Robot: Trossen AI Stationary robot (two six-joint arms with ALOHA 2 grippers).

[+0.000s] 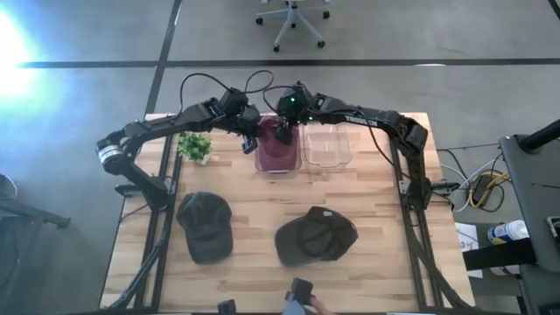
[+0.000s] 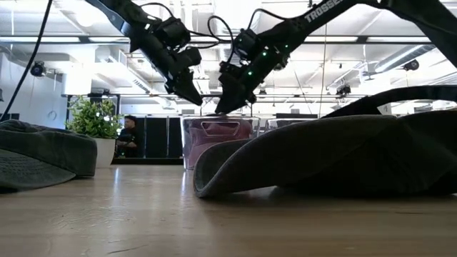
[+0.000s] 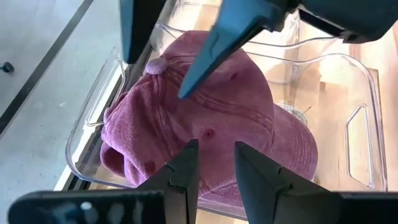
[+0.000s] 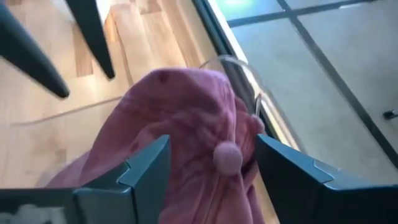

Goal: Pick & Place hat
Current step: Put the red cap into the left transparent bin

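Maroon washed-cotton cap [image 3: 211, 130] lying in the clear plastic bin [image 1: 278, 149] at the tabletop's far edge, my right gripper [image 4: 208, 165] above it, fingers apart astride its crown button, my left gripper [image 3: 214, 174] alongside, fingers narrowly apart, empty.

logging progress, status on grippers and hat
Right gripper open, straddling maroon fabric cap in clear plastic bin. Left gripper above, holding nothing. Nothing in the way.
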